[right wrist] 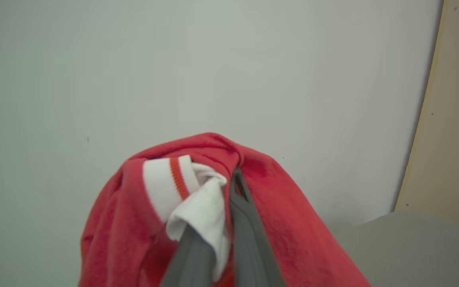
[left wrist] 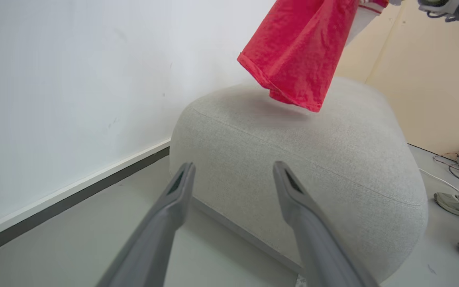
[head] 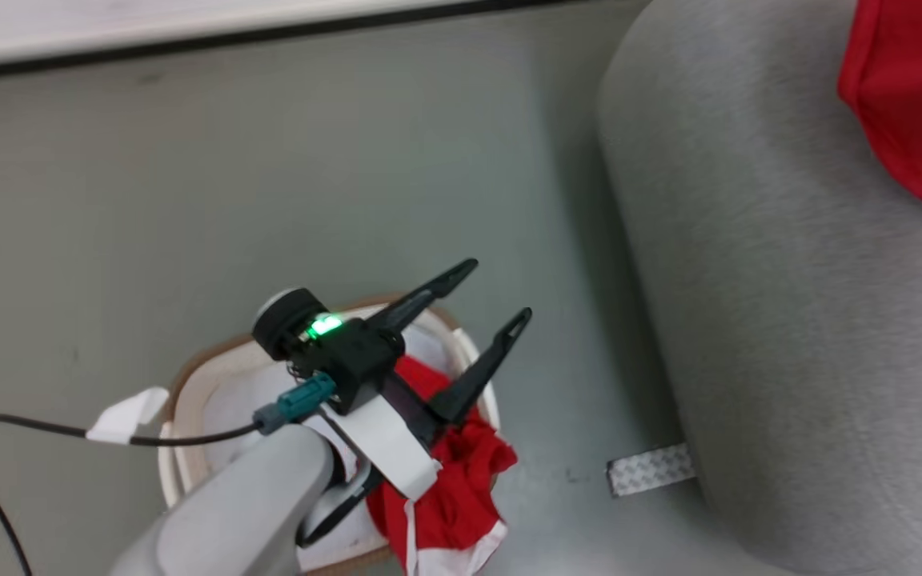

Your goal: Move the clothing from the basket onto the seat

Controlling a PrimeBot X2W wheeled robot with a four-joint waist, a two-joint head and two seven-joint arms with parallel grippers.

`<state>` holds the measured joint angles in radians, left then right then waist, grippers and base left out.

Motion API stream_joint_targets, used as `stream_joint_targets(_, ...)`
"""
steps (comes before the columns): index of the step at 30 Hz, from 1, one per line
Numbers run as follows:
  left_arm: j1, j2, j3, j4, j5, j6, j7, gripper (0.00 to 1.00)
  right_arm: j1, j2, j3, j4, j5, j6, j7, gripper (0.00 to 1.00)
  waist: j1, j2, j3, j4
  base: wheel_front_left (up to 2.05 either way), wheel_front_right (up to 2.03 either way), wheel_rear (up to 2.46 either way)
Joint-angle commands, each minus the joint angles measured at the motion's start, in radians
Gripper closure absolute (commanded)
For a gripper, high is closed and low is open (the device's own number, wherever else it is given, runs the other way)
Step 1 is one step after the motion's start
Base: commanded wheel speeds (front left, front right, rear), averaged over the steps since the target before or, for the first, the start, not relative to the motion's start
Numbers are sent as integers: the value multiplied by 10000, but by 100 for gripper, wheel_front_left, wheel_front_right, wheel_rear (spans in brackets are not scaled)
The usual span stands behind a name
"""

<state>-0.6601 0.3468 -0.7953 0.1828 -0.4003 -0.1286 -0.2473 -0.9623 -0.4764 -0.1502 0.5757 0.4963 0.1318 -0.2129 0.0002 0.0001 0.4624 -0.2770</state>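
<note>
Step in hand: carrying over. The right claw (right wrist: 229,179) is clamped on a red shirt (right wrist: 293,223), which hangs below it just above the seat (left wrist: 293,159). Next move, as I judge it: lower and release.

The left claw (head: 495,290) is spread wide and empty over the basket (head: 189,392), with another red garment (head: 461,480) beneath it. A person's shoes (left wrist: 452,201) stand beyond the seat. Nothing seems to obstruct.

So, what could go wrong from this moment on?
1. The right gripper pinches only a bunched fold of the hanging red garment above the seat; it might slip out early.
2. The other garment spills over the basket rim; the open left gripper may tip the basket pulling it.
</note>
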Motion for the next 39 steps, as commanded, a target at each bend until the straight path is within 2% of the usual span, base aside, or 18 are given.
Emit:
stream_joint_targets(1,-134,147,33,-53,-128,-24,-5,0,-147,26,-46,431,-289,-22,47,100,-2,-1,683,542,0,0,0)
stream_joint_targets(4,-207,261,86,-117,-149,-25,-6,0,-234,49,-32,1117,-805,-22,113,100,-2,-1,943,650,0,0,0)
stream_joint_targets(11,-385,457,124,-231,-133,-26,-39,0,-365,585,-179,3966,-1887,-22,670,100,-2,-1,1485,882,0,0,0)
stream_joint_targets(16,-415,465,186,-117,-195,5,-84,0,-580,759,-222,4989,-2162,-22,559,100,-2,-1,1417,889,0,0,0)
stream_joint_targets(17,-386,462,198,-82,-215,18,-79,0,-611,795,-173,5107,-2210,-22,500,93,-2,-1,1353,865,0,0,0)
stream_joint_targets(19,-303,439,220,-14,-253,29,-91,0,-723,805,-24,5242,-2315,-22,427,52,-2,-1,1181,808,0,0,0)
stream_joint_targets(20,-249,413,223,40,-270,41,-93,0,-768,805,53,5318,-2358,-22,431,0,-2,-1,1069,780,0,0,0)
stream_joint_targets(26,100,234,273,373,-320,120,-161,0,-554,945,697,5577,-2136,-22,850,0,-2,-1,135,670,0,0,0)
stream_joint_targets(32,637,-4,505,745,-504,231,-179,0,125,803,1762,5145,-1646,-22,1225,0,-2,-1,-1139,758,0,0,0)
stream_joint_targets(39,1559,-317,1219,849,-611,416,-171,0,1357,433,3052,3357,-337,-22,1605,0,-2,-1,-2864,1177,0,0,0)
